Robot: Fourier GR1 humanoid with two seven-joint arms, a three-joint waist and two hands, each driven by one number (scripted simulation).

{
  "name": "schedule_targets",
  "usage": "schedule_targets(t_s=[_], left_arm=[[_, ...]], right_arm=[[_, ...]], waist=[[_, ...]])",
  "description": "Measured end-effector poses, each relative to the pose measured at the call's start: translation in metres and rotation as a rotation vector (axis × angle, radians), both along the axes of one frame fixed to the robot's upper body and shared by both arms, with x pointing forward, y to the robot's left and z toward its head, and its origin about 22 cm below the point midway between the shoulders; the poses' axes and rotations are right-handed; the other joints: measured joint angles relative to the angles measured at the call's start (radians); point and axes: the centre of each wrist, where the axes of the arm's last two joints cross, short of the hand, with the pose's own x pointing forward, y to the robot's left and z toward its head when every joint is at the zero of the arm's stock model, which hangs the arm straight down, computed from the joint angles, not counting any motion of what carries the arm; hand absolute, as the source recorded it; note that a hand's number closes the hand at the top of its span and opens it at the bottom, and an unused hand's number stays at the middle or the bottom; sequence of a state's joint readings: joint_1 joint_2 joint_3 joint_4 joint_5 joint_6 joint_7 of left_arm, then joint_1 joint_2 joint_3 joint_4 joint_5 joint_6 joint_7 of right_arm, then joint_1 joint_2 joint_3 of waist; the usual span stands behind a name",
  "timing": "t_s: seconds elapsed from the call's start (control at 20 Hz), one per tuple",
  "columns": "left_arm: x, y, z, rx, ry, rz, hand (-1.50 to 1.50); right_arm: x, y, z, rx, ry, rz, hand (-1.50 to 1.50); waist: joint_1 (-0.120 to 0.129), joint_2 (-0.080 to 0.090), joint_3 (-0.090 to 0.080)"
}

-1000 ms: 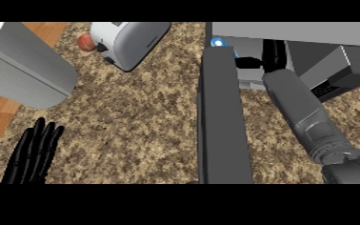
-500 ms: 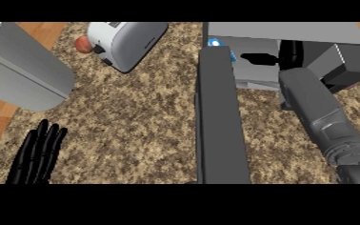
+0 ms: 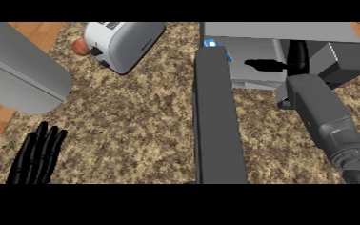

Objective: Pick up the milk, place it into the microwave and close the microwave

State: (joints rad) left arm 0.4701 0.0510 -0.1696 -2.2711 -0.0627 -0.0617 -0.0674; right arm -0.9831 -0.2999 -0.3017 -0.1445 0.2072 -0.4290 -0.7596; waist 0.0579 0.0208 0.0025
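Note:
The microwave [image 3: 281, 31] stands at the upper right, and its dark door [image 3: 218, 124] hangs open toward me. Inside it is the blue milk carton [image 3: 243, 74], with its white top [image 3: 209, 43] showing just behind the door's top edge. My right hand [image 3: 295, 57] is inside the cavity to the right of the carton. Its fingers are straight and its thumb [image 3: 262, 66] is spread out toward the carton. The grey right forearm hides the wrist. My left hand [image 3: 38, 155] rests open at the lower left, fingers up.
A silver toaster [image 3: 126, 43] sits at the upper middle with a red round thing [image 3: 81, 47] beside it. A large grey slab [image 3: 28, 81] lies at the left over the counter's wooden edge. The dark block [image 3: 345, 69] at the microwave's right front is its control panel.
My right forearm has swung to the right and nearer to me. The hand now sits a little further right of the milk carton, thumb spread. My left hand has stayed about the same.

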Motion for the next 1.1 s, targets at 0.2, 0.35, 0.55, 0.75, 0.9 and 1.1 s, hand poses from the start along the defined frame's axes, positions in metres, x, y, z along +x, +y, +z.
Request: schedule_targets(t_s=[0.2,0.35,0.55,0.75,0.9,1.1], left_arm=[[-0.004,-0.003,0.001,-0.012,0.003,0.000,-1.50],[-0.005,-0.007,-0.002,-0.019,0.009,-0.012,-1.50],[-0.005,-0.011,-0.006,-0.023,0.016,-0.021,-1.50],[-0.005,-0.009,-0.008,-0.029,0.017,-0.017,-1.50],[-0.004,-0.014,-0.008,-0.032,0.017,-0.015,-1.50],[-0.004,-0.017,-0.005,-0.033,0.021,-0.010,-1.50]], right_arm=[[-0.002,-0.001,-0.003,0.071,0.004,0.065,-1.50],[-0.006,0.001,-0.011,0.110,0.012,0.103,-1.50],[-0.015,0.002,-0.026,0.162,0.042,0.172,-1.50],[-0.027,0.005,-0.045,0.200,0.083,0.196,-1.50],[-0.041,0.007,-0.065,0.222,0.122,0.202,-1.50],[-0.061,0.006,-0.089,0.262,0.154,0.238,-1.50]], waist=[[-0.002,-0.008,-0.006],[-0.007,-0.013,-0.009],[-0.016,-0.018,-0.010],[-0.024,-0.024,-0.012],[-0.029,-0.025,-0.011],[-0.036,-0.029,-0.011]])
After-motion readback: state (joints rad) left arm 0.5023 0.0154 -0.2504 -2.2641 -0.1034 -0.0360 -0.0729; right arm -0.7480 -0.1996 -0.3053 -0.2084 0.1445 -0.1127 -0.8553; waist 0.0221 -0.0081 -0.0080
